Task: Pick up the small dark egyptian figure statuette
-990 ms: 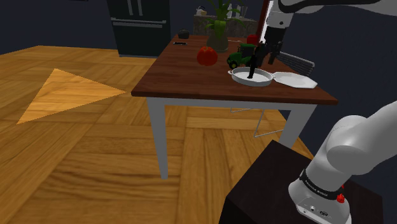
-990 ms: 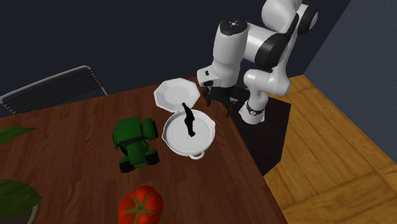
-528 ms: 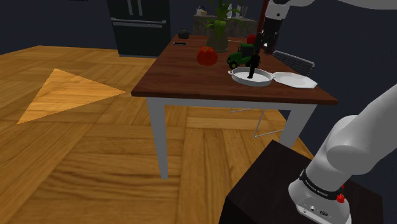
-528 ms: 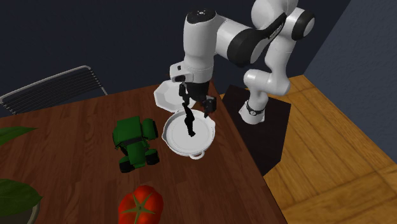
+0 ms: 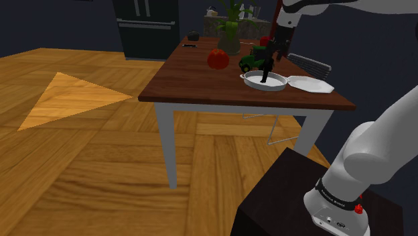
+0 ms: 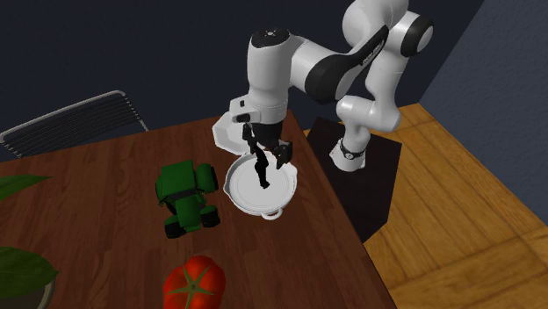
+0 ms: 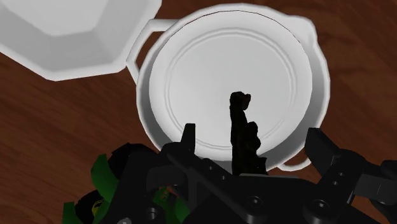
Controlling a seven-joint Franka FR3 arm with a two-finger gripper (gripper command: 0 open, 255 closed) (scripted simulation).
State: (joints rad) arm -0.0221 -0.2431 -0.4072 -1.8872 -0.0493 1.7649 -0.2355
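Observation:
The small dark statuette (image 6: 261,171) stands upright in a white round pan (image 6: 237,200) with two handles, near the table's edge. My gripper (image 6: 265,149) hangs directly over it, open, with one finger on each side of the figure's top. In the wrist view the statuette (image 7: 242,124) rises between the two fingers (image 7: 188,139) without touching either; the gripper (image 7: 254,145) holds nothing. In the shoulder view the statuette (image 5: 266,72) stands in the pan (image 5: 254,84) under the gripper (image 5: 272,55).
A white octagonal plate (image 6: 230,130) lies touching the pan on the arm's side. A green toy tractor (image 6: 186,197) sits close beside the pan, a red tomato (image 6: 193,283) beyond it. A wire chair (image 6: 75,121) stands behind the brown table (image 6: 105,255). A potted plant (image 5: 230,30) stands farther back.
The gripper has swung from beside the plate to over the pan and come down around the statuette's top. The statuette has not moved.

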